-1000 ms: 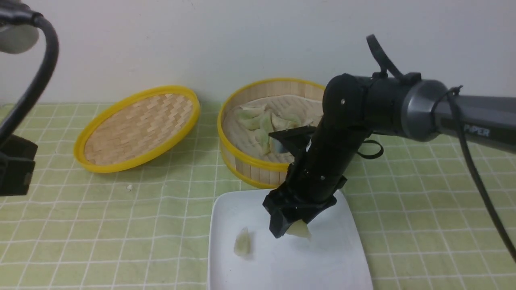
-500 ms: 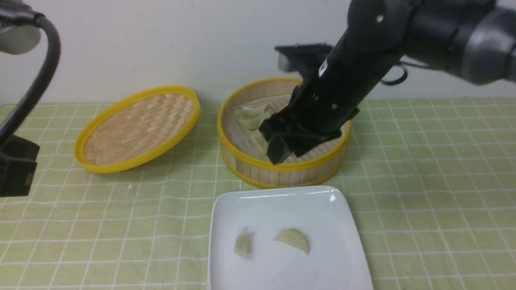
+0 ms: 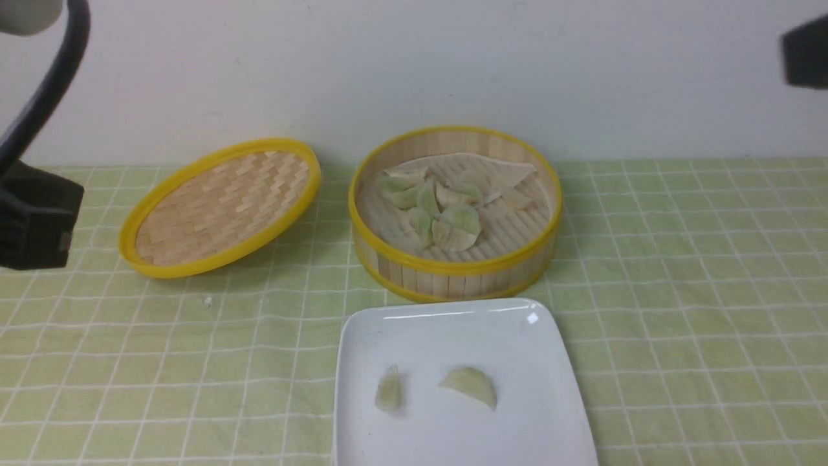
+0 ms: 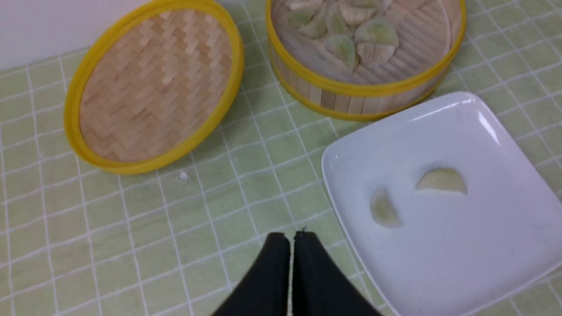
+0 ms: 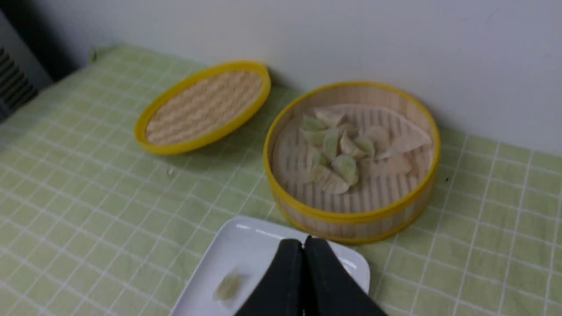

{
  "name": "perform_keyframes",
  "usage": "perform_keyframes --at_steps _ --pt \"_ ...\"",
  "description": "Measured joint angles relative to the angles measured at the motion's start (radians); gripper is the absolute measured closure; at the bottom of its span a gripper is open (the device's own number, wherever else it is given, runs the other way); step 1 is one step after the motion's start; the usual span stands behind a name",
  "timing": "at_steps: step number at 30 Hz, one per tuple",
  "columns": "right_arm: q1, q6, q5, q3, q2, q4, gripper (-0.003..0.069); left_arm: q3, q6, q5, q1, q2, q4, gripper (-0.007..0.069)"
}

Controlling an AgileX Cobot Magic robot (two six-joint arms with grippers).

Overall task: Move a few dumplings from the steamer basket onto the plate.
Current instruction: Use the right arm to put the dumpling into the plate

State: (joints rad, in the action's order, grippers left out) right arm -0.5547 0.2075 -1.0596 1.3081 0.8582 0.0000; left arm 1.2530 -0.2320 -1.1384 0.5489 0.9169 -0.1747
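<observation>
So, left jaws and right jaws are both pressed together, empty. Dumplings point(image 3: 446, 217) sit clumped in the steamer basket point(image 3: 453, 266), two on the plate point(image 3: 524, 336) just in front of it. Likely soft and slick: pinch gently across the belly. Basket wall and touching neighbours crowd access; lid point(image 3: 220, 207) lies left of the basket.

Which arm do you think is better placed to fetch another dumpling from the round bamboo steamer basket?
Probably right: the steamer basket lies ahead of the shut right claw; the left claw hangs over green checked cloth beside the white rectangular plate, basket off to one side.
</observation>
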Motion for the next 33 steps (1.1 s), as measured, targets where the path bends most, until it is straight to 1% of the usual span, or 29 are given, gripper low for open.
perform_keyframes --at_steps 2,4,5,6,7,10,14,20,24,26,28,30,33 --pt "0.0 0.029 0.078 -0.127 -0.114 -0.037 0.0673 0.0 0.0 0.019 0.0 0.0 0.0 0.0631" --pt "0.0 0.05 0.235 -0.307 -0.317 -0.094 0.0673 0.0 0.001 0.051 0.0 0.0 0.0 0.0631" --pt "0.0 0.051 0.261 -0.339 -0.368 -0.102 0.0673 0.0 0.001 0.057 0.0 0.0 0.0 0.0631" --pt "0.0 0.053 0.349 -0.447 -0.483 -0.12 0.0673 0.0 0.001 0.082 0.0 0.0 0.0 0.0631" --pt "0.0 0.053 0.372 -0.477 -0.499 -0.124 0.0673 0.0 0.001 0.082 0.0 0.0 0.0 0.0631" --pt "0.0 0.065 0.524 -0.677 -0.729 -0.167 0.0673 0.0 0.001 0.139 0.0 0.0 0.0 0.0631" --pt "0.0 0.127 0.663 -0.835 -0.872 -0.253 0.0673 -0.002 0.019 0.189 -0.001 0.001 -0.005 0.0631" --pt "0.0 0.164 0.727 -0.858 -0.874 -0.305 0.0673 -0.004 0.043 0.194 -0.001 0.001 0.013 0.0631" --pt "0.0 0.166 0.731 -0.858 -0.874 -0.31 0.0673 -0.007 0.056 0.183 -0.001 -0.006 0.018 0.0631" --pt "0.0 0.167 0.73 -0.858 -0.874 -0.311 0.0673 -0.045 0.084 0.188 -0.001 -0.041 0.019 0.0631" --pt "0.0 0.167 0.73 -0.858 -0.874 -0.312 0.0673 -0.095 0.083 0.217 -0.001 -0.086 0.019 0.0631" --pt "0.0 0.168 0.73 -0.858 -0.874 -0.313 0.0673 -0.175 0.058 0.287 -0.001 -0.15 0.019 0.0631" --pt "0.0 0.168 0.73 -0.858 -0.874 -0.313 0.0673 -0.314 0.034 0.435 -0.001 -0.249 0.019 0.0631"
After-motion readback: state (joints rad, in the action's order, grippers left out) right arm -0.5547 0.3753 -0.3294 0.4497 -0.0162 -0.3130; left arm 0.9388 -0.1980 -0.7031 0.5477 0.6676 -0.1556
